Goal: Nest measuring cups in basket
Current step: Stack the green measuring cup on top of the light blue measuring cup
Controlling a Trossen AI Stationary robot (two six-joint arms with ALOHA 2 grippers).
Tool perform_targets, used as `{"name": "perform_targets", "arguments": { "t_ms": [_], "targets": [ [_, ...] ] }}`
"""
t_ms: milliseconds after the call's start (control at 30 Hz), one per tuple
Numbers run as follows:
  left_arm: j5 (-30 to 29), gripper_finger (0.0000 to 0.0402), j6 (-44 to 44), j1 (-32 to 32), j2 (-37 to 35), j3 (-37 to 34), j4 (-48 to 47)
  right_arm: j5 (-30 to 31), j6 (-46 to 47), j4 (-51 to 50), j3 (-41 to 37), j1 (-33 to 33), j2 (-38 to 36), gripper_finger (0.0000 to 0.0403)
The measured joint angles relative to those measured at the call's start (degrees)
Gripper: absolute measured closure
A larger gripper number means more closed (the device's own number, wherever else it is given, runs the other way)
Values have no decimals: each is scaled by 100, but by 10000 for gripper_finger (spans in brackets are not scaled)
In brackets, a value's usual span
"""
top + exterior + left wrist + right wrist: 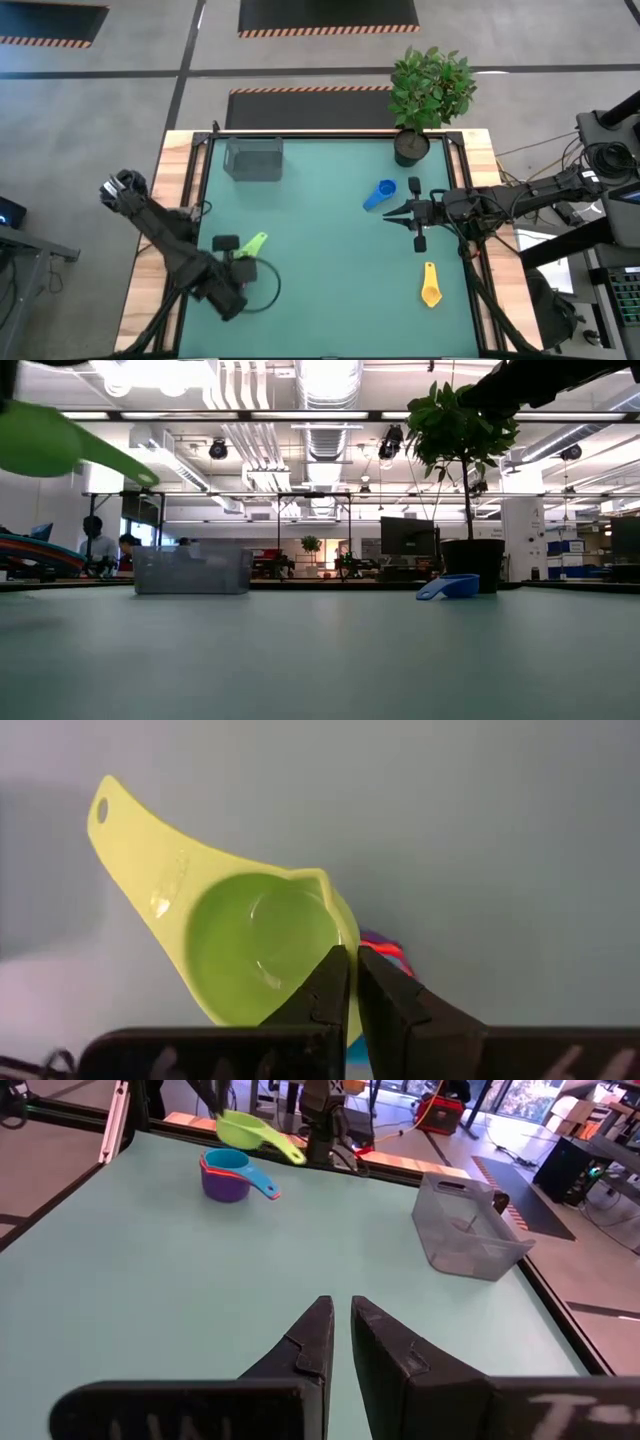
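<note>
Green measuring cup held off table by left end effector, clamped on its rim, above stacked cups. Right end effector clenched, empty, near blue cup. Basket at far-left corner w/ nothing visible inside.

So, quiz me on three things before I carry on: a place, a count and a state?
1. The blue cup lies: A by the plant pot; B on a shelf; C on the floor.
2. Cups inside the basket: A four; B none; C two.
3. The green cup is: A upside down; B cracked in half; C pinched at its rim by the left hand, lifted.

Answers: 1 A, the high view shows it just beside the pot. 2 B, the see-through bin shows nothing inside. 3 C, the low view shows it up in the air.
</note>
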Motion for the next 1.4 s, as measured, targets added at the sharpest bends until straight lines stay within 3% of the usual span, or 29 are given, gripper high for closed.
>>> {"name": "perform_targets", "arguments": {
  "t_ms": [200,300,500,800,1400],
  "targets": [
    [290,402,-960,-525,595,339,-325,0,48,2,-2,0,0,374],
    [550,402,-1000,-748,886,524,-473,-1,46,4,-2,1,0,374],
    [501,402,-990,-981,1246,584,-563,0,-19,28,-2,1,0,374],
    [255,402,-935,-986,1227,271,-640,0,-107,70,-2,-1,0,374],
    [407,401,-706,-1001,1226,-126,-211,0,-42,66,-2,-1,0,374]
  ]
}}
